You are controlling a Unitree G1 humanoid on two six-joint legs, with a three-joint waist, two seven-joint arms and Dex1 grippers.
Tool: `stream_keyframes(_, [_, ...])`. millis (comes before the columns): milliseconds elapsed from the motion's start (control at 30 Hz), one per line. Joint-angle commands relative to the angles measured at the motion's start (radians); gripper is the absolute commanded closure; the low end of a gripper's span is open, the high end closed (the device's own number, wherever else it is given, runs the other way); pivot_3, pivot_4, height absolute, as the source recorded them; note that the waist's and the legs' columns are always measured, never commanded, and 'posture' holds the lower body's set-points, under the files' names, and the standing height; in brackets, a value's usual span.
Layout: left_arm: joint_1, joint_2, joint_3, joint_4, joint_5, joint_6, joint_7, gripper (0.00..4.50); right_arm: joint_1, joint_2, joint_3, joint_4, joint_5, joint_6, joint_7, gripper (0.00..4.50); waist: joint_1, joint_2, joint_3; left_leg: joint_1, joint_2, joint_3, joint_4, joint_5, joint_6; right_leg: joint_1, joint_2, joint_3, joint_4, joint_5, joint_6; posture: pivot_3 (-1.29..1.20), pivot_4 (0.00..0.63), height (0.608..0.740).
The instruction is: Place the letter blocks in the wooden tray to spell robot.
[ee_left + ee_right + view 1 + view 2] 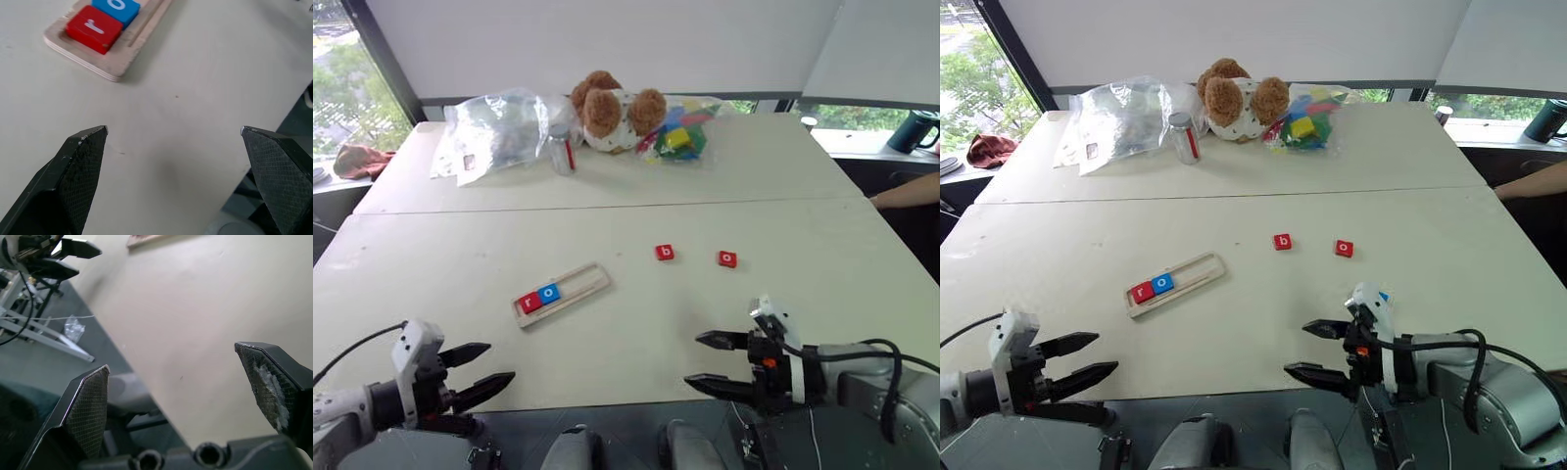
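On the worktop lies the tray, angled, with a red "r" block and a blue "o" block side by side at its near end. Beyond it, well apart, sit a red "b" block and a red "o" block. Both end effectors, left and right, hang released and empty over the near edge.
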Motion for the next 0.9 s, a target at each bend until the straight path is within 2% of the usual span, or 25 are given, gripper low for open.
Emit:
stream_keyframes(33, [-0.126,0.066,-0.053,0.023,0.069,-0.091,-0.044,0.0,-0.108,0.037,0.033,-0.034,0.042,0.034,-0.056,0.02,0.002,0.0,0.0,0.0,0.0,0.0,0.0,0.0,0.0,0.0,0.0,0.0,0.0,0.0,0.0,0.0,0.15,0.74])
stream_keyframes(200, [-0.37,0.078,-0.228,0.199,0.199,-0.24,-0.108,0.0,-0.201,0.067,0.138,-0.049,0.01,0.046,-0.088,0.02,0.001,0.0,0.0,-0.003,-0.001,0.0,-0.002,0.0,0.0,-0.003,0.0,0.0,-0.001,0.001,0.0,0.0,0.15,0.74])
stream_keyframes(333, [-0.468,0.065,-0.305,0.339,0.26,-0.344,-0.165,0.0,-0.197,0.064,0.172,-0.054,-0.009,0.032,-0.093,0.02,-0.005,0.0,-0.001,-0.018,-0.001,0.001,-0.001,0.001,-0.002,-0.02,0.0,0.0,0.001,0.003,0.005,0.0,0.15,0.74])
stream_keyframes(433, [-0.523,0.048,-0.35,0.444,0.293,-0.408,-0.202,0.0,-0.175,0.055,0.19,-0.048,-0.045,0.006,-0.088,0.02,-0.003,0.0,-0.001,-0.018,-0.001,0.002,-0.001,0.001,-0.002,-0.02,0.0,-0.002,0.001,0.003,0.005,0.0,0.15,0.74])
stream_keyframes(633, [-0.55,0.02,-0.413,0.521,0.351,-0.49,-0.231,0.0,-0.136,0.048,0.189,-0.056,-0.067,-0.02,-0.085,0.02,-0.001,0.0,-0.001,-0.017,-0.001,0.002,0.002,0.001,-0.001,-0.018,0.0,-0.001,0.002,0.003,0.005,0.0,0.15,0.74])
stream_keyframes(900, [-0.549,-0.018,-0.42,0.589,0.401,-0.527,-0.176,0.0,-0.113,0.051,0.191,-0.046,-0.09,-0.048,-0.081,0.02,-0.002,0.0,-0.001,-0.015,-0.001,0.002,0.002,0.001,-0.001,-0.017,0.0,-0.002,0.005,0.004,0.006,0.0,0.15,0.74])
